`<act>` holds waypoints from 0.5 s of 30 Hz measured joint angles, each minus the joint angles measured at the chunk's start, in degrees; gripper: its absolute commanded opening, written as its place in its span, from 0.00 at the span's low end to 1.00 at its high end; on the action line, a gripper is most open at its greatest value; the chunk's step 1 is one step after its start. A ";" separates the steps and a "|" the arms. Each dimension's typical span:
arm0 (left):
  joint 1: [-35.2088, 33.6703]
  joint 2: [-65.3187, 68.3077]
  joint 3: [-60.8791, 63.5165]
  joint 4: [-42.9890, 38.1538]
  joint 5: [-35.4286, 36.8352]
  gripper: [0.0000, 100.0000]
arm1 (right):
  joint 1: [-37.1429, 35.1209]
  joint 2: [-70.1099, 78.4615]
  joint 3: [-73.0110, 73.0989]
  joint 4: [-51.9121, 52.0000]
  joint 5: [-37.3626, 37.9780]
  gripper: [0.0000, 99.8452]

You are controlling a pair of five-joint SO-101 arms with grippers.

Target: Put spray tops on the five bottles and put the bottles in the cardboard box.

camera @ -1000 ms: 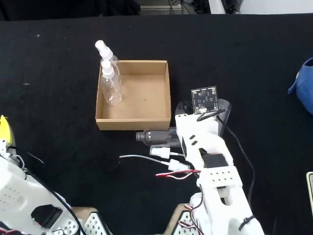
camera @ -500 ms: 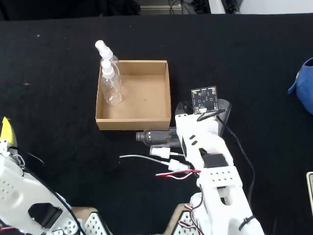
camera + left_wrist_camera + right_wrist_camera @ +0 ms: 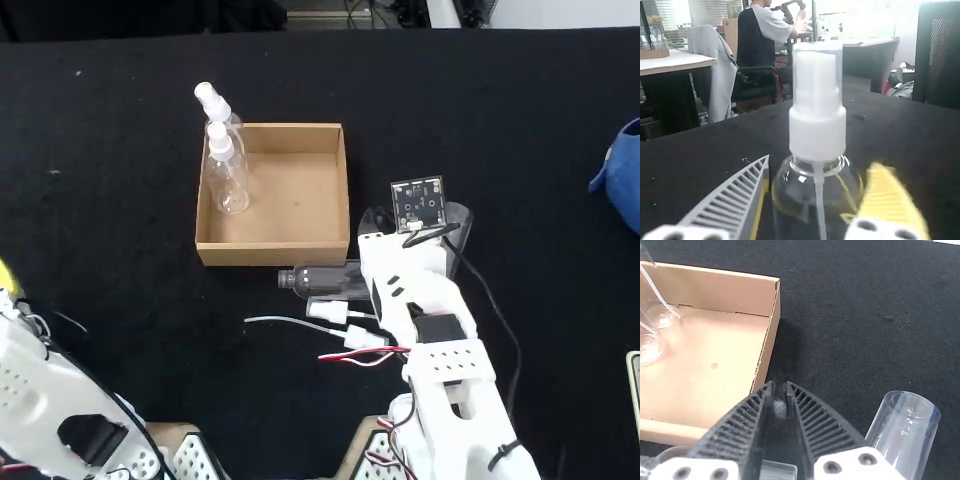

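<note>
**Left jaws closed on a topped bottle, right jaws all but shut beside the box**

The left jaws, one grey finger [image 3: 727, 200] and one yellow finger [image 3: 885, 205], close in from either side on the held bottle [image 3: 815, 192]. It stands upright between them, with a white spray top [image 3: 817, 117] seated on its neck. In the high view the left arm [image 3: 45, 400] sits at the near left corner of the black desk [image 3: 120, 250].

The right arm [image 3: 430, 340] stretches from the near edge towards the box [image 3: 272, 250]. The right jaws are drawn in to a thin slit, with their tips over the desk just beside the box's near right corner. Whether they pinch anything cannot be told.

On the left of that arm two loose tops [image 3: 333, 311] lie on the desk, one behind the other. The nearer one trails a thin white tube to the left.

Just beyond them the open bottle [image 3: 318, 280] lies on its side along the box's near wall. Its bare neck points left and its other end is hidden under the arm.

On the arm's right a second clear bottle [image 3: 902, 427] lies near the jaws. Whether it has a top cannot be made out.

The box is open, with a bare brown floor. Two box bottles [image 3: 228, 175] stand by its left wall, one behind the other, and each has a white top. The farther top rises past the far left corner.

A blue thing [image 3: 622, 185] lies at the desk's right edge, well apart from everything else.
</note>
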State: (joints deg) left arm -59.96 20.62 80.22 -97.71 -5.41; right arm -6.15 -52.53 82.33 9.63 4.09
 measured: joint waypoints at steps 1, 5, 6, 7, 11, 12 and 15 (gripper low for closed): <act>0.00 0.00 0.00 0.00 0.00 0.05 | 0.00 0.00 0.00 0.00 0.00 0.01; 0.26 0.00 0.00 0.00 0.00 0.03 | 0.00 0.00 0.00 0.00 0.00 0.01; 0.26 0.00 0.00 0.00 0.00 0.03 | 0.00 0.00 0.00 0.00 0.00 0.01; 0.26 0.00 0.00 0.00 0.00 0.03 | 0.00 0.00 0.00 0.00 0.00 0.01; 1.67 -0.88 0.26 0.00 0.00 0.03 | 0.00 0.00 0.00 0.00 0.00 0.01; 2.55 -2.20 1.05 0.00 0.00 0.03 | 0.00 0.00 0.00 0.00 0.00 0.01; 7.03 -9.05 5.54 0.00 0.00 0.03 | 0.09 0.00 0.00 0.00 0.00 0.01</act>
State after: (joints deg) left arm -52.92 11.56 85.76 -97.71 -5.41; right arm -6.07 -52.53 82.33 9.63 4.09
